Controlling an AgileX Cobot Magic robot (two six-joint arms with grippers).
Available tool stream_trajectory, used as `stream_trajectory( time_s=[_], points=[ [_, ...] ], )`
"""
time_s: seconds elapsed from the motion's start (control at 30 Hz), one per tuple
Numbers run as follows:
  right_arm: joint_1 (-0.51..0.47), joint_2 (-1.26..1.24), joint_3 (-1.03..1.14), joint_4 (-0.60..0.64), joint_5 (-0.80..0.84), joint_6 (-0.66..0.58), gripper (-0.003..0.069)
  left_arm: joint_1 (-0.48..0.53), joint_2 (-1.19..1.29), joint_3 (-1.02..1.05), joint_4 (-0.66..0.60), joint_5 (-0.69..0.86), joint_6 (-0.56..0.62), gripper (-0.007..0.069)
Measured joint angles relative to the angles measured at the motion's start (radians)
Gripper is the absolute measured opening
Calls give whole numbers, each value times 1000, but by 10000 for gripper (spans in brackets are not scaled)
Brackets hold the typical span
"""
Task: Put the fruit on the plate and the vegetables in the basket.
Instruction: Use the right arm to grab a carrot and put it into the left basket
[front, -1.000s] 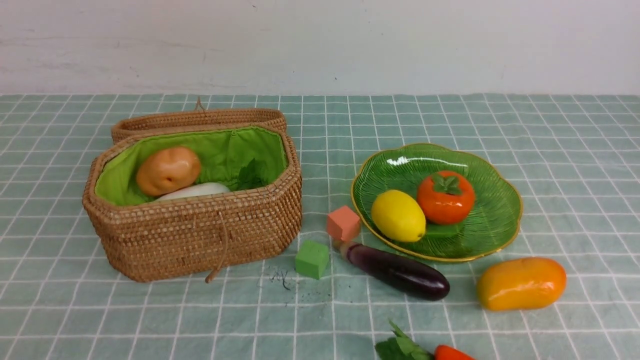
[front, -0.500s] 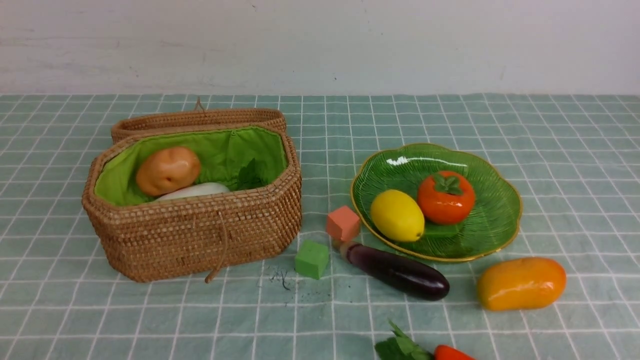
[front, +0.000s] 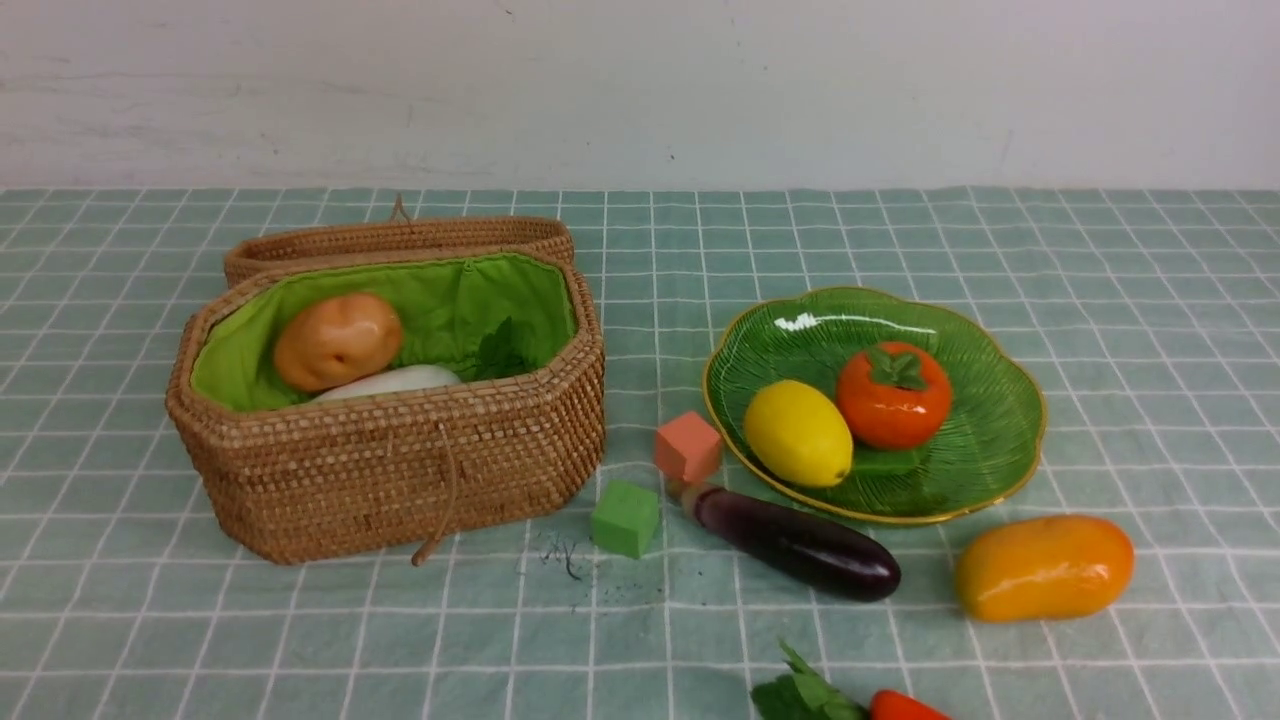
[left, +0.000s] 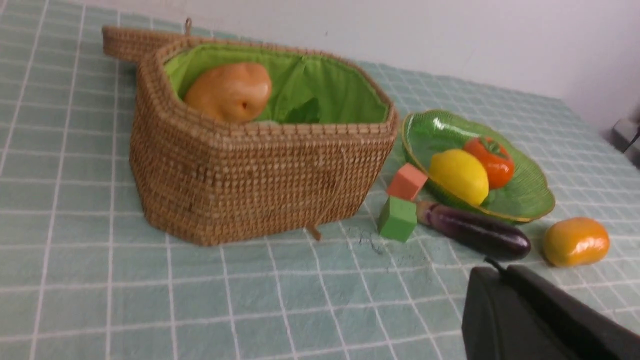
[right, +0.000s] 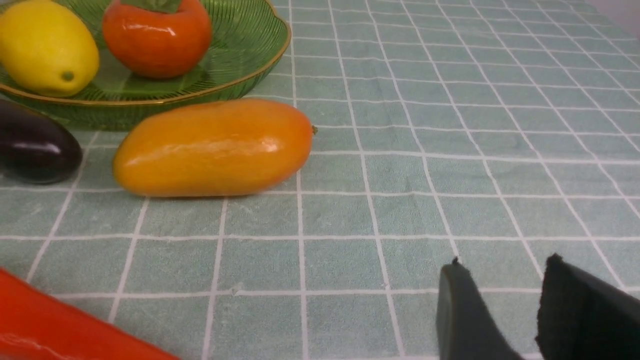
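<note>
now left hand (left: 496, 281) closed, right hand (right: 502, 272) narrowly parted, empty; mango (right: 215, 147) beside plate (right: 243, 82).

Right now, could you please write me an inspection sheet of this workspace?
Surface: green checked tablecloth, flat; dark specks beside the green cube.
Job's things: potato and white radish inside the open basket; lemon and persimmon on the plate; eggplant, mango and leafy red-orange piece lying on the cloth.
Clutter: pink cube and green cube between basket and plate.
Grippers: left tool shut, empty; right tool open, empty, over the cloth.
Cables: nothing seen.
Surroundings: plain white wall behind the table.
</note>
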Motion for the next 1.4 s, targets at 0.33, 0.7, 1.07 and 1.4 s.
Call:
stream_trajectory(
  time_s=[0.33,0.7,1.07,1.4],
  points=[
    [0,0,0,0,0,0,241,327,0,233,19,-360,87,-13],
    [0,0,0,0,0,0,241,482,1,534,-42,-401,87,-2],
    [0,0,-1,-1,0,0,241,482,1,541,-42,-389,87,8],
    [0,0,-1,-1,1,0,241,482,1,541,-42,-389,87,17]
  ],
)
